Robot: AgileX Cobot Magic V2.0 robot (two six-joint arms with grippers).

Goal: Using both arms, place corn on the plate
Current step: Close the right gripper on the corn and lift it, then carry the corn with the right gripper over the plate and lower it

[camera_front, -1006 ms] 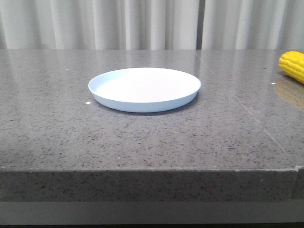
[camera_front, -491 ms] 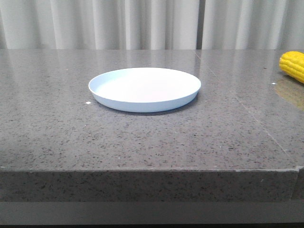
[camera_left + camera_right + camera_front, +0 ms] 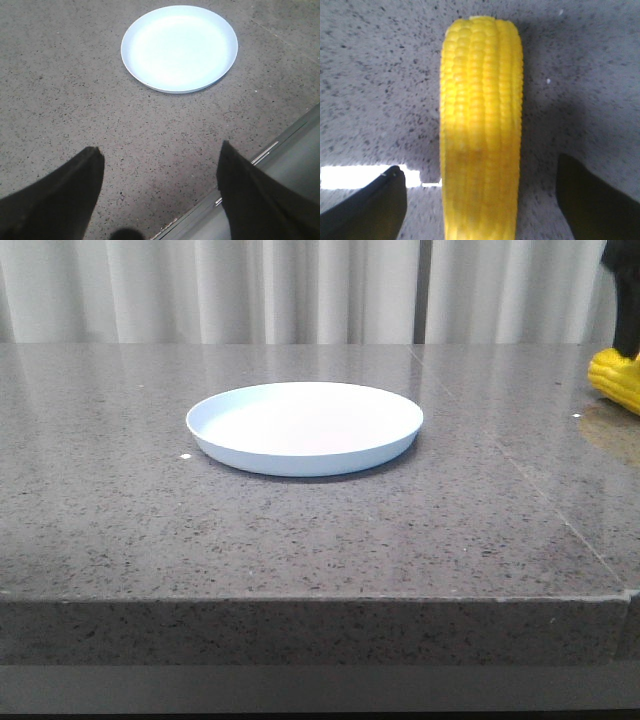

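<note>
Straddling the corn cob (image 3: 481, 130), the right gripper (image 3: 481, 200) hangs spread; left gripper (image 3: 160, 192) spread near the empty plate (image 3: 179, 47)

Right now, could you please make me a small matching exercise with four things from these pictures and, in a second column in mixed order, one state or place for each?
Things:
1. corn
2. plate
3. left gripper
4. right gripper

States:
A. open, nothing between its jaws, the plate ahead of it
B. lying at the table's far right edge in the front view
C. empty, near the table's middle
D. open, jaws on either side of the cob

Pairs: 1-B, 2-C, 3-A, 4-D
</note>
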